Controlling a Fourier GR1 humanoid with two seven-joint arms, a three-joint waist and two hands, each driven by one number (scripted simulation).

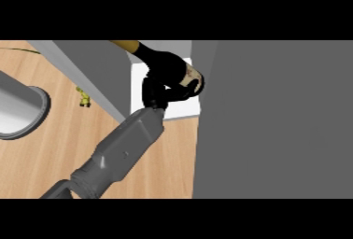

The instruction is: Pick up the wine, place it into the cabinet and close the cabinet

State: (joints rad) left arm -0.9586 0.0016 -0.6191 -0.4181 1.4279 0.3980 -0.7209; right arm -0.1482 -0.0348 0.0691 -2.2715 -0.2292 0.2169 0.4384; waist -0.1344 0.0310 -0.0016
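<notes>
Black left hand (160,93) curled round dark wine bottle (165,60), label writing unreadable, at grey cabinet (276,116).

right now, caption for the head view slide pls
Left hand holds the wine bottle at the open cabinet's mouth.

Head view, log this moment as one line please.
phase: placing | left hand: curled round wine bottle | bottle: tilted, at open cabinet mouth | right hand: not in view | closing: not yet done
</notes>
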